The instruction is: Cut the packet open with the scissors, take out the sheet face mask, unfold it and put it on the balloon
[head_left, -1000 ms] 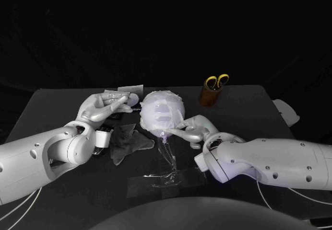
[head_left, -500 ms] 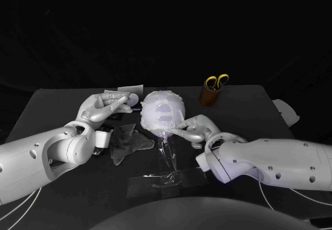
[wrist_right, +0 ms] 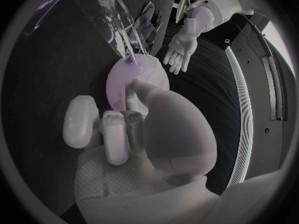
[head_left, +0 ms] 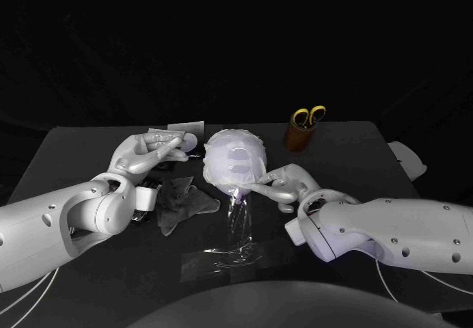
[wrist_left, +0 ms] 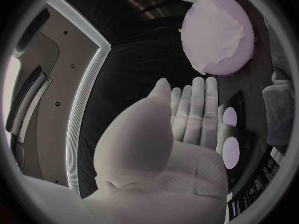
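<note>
The pale balloon stands on a clear stand at the table's middle, with the white sheet mask lying over its face. My right hand is at the balloon's lower right, where thumb and a finger meet on the mask's lower edge; the other fingers are curled. The right wrist view shows the balloon at those fingertips. My left hand hovers just left of the balloon, fingers straight and holding nothing. The left wrist view shows the balloon beyond that left hand. The yellow-handled scissors stand in a brown cup.
The brown cup stands back right of the balloon. The cut packet pieces lie behind my left hand. A dark cloth lies left of the stand. A white object sits at the table's right edge.
My right hand has slid a little down and to the right along the mask's lower edge, and the balloon leans slightly further right. The left hand has stayed put.
</note>
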You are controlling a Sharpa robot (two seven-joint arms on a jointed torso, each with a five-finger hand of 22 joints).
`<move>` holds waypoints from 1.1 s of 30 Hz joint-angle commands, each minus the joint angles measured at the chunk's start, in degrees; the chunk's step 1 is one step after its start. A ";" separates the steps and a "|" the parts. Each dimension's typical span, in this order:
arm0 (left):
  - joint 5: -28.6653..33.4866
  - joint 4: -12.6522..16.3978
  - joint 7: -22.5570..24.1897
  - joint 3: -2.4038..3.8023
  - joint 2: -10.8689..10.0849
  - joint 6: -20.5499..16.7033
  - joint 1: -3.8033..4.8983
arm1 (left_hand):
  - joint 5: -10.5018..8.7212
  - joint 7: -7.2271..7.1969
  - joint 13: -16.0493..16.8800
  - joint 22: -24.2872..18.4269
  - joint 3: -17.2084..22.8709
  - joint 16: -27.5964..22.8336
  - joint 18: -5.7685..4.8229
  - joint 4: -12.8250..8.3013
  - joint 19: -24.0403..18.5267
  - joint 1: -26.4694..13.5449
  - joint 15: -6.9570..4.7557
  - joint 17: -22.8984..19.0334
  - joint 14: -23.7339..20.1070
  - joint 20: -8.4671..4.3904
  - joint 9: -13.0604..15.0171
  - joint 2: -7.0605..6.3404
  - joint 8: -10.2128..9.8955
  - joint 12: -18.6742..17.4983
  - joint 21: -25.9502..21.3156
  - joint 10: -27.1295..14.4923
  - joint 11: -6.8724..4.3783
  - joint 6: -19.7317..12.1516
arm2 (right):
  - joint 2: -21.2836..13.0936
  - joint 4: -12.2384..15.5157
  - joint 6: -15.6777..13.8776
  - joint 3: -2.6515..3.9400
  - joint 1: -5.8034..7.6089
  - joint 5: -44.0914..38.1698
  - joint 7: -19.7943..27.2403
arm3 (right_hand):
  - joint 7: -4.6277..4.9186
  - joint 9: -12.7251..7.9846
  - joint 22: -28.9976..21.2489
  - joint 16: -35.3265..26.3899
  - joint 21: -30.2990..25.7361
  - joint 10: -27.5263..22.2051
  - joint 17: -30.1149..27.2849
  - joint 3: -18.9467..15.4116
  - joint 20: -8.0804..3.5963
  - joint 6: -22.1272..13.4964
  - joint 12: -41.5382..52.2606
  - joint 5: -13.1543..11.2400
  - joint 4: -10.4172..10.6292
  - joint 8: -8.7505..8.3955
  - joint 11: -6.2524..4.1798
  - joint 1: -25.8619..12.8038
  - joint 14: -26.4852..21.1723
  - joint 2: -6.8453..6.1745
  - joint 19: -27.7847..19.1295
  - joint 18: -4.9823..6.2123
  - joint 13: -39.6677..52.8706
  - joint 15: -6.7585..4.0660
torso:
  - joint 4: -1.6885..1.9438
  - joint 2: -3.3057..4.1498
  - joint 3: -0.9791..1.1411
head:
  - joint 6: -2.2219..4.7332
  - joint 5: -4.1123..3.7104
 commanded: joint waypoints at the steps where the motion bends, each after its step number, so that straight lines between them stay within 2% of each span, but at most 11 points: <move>1: -0.16 0.05 0.21 0.03 0.06 0.87 0.04 | -0.04 0.04 -0.06 0.10 0.03 0.20 1.07 0.07 0.08 0.52 -0.46 0.08 -0.06 -0.32 -0.08 -0.03 -0.17 -0.30 0.20 0.29 0.07 0.17 | -0.43 0.18 0.21 0.02 0.00 -1.27 -1.17 | -0.81 1.52 0.23 0.27 0.32 6.07 15.05 3.20 -0.53 1.19 0.29 0.18 -2.70 1.22 -0.41 -0.65 6.08 -0.15 0.05 0.88 15.05 -0.51 | -0.03 -0.05 0.01 | 0.00 -0.04; 14: -0.16 -0.02 0.04 0.00 0.07 0.88 0.04 | -0.04 0.04 -0.06 0.10 0.03 0.20 1.07 0.07 0.08 0.52 -0.46 0.08 -0.06 -0.32 -0.08 -0.03 -0.17 -0.30 0.20 0.29 0.07 0.17 | -1.58 0.28 1.69 0.00 -0.01 -3.90 -3.43 | -0.85 2.00 0.46 0.27 0.48 6.07 15.05 4.31 -0.61 1.14 0.29 0.18 -3.73 1.61 -0.46 -1.16 6.08 -0.60 0.17 0.83 15.05 -0.57 | 0.04 0.06 0.02 | 0.00 -0.06; 20: -0.16 -0.03 -0.02 -0.01 0.06 0.86 0.04 | -0.04 0.04 -0.06 0.10 0.03 0.20 1.07 0.07 0.08 0.52 -0.46 0.08 -0.06 -0.32 -0.08 -0.03 -0.17 -0.30 0.20 0.29 0.07 0.17 | -1.75 0.44 4.95 0.00 -0.01 -6.40 -5.67 | -0.87 2.34 0.51 0.27 0.47 6.07 15.05 4.86 -0.63 1.18 0.29 0.18 -4.33 1.90 -0.47 -1.35 6.08 -0.91 0.18 0.82 15.05 -0.58 | 0.01 0.02 0.04 | 0.00 0.01; 29: -0.16 -0.06 -0.14 -0.02 0.09 0.84 0.04 | -0.04 0.04 -0.06 0.10 0.03 0.20 1.07 0.07 0.08 0.52 -0.46 0.08 -0.06 -0.32 -0.08 -0.03 -0.17 -0.30 0.20 0.29 0.07 0.17 | -1.88 0.88 11.69 -0.01 -0.02 -11.33 -9.26 | -0.86 2.76 0.57 0.27 0.46 6.07 15.05 5.48 -0.63 1.11 0.29 0.19 -4.99 2.19 -0.47 -1.64 6.08 -1.28 0.18 0.82 15.05 -0.57 | 0.00 0.07 0.06 | 0.00 0.00; 33: -0.16 -0.05 -0.23 -0.02 0.07 0.82 0.04 | -0.03 0.04 -0.06 0.17 0.05 0.27 1.06 0.05 0.03 0.60 -0.46 0.11 -0.12 -0.34 -0.09 -0.05 -0.21 -0.32 0.31 0.29 0.07 0.18 | -2.08 0.93 12.99 -0.01 -0.02 -13.79 -10.16 | -0.84 2.94 0.62 0.27 0.47 6.07 15.05 5.69 -0.63 1.06 0.29 0.18 -5.24 2.32 -0.45 -1.81 6.08 -1.48 0.18 0.81 15.05 -0.55 | 0.02 0.08 0.05 | 0.00 -0.02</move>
